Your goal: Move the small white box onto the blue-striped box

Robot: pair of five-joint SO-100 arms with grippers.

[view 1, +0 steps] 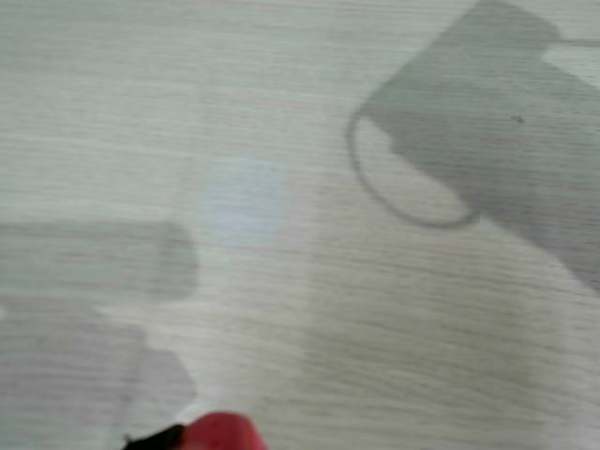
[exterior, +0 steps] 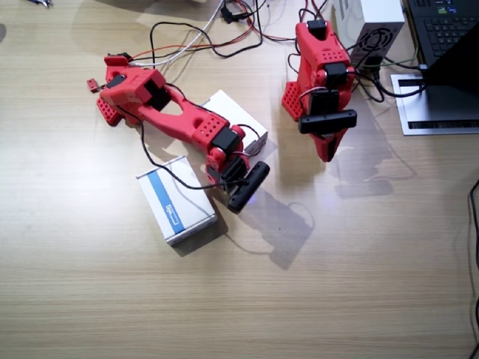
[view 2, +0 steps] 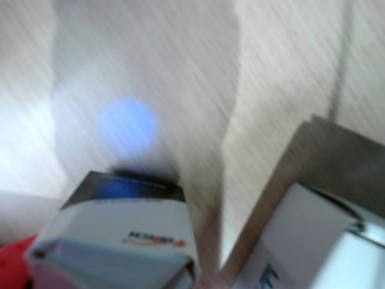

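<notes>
The small white box (view 2: 114,238), with red and dark print, sits at the jaws in a wrist view. A red finger (view 2: 13,259) shows beside it. My right gripper (exterior: 227,179) is not holding this box and hangs just above the table. In the fixed view the box shows behind the gripper, partly under the forearm. The blue-striped box (exterior: 176,198) lies flat just left of that gripper, and its corner (view 2: 313,241) shows in the wrist view. My left gripper (exterior: 327,148) is folded down near its base, shut and holding nothing; its red tip (view 1: 220,433) shows over bare table.
The small white box (exterior: 238,114) lies under the right arm's forearm. Cables (exterior: 202,34) trail across the back of the table. A grey power unit (exterior: 370,26) and a laptop (exterior: 441,34) stand at the back, behind the left arm.
</notes>
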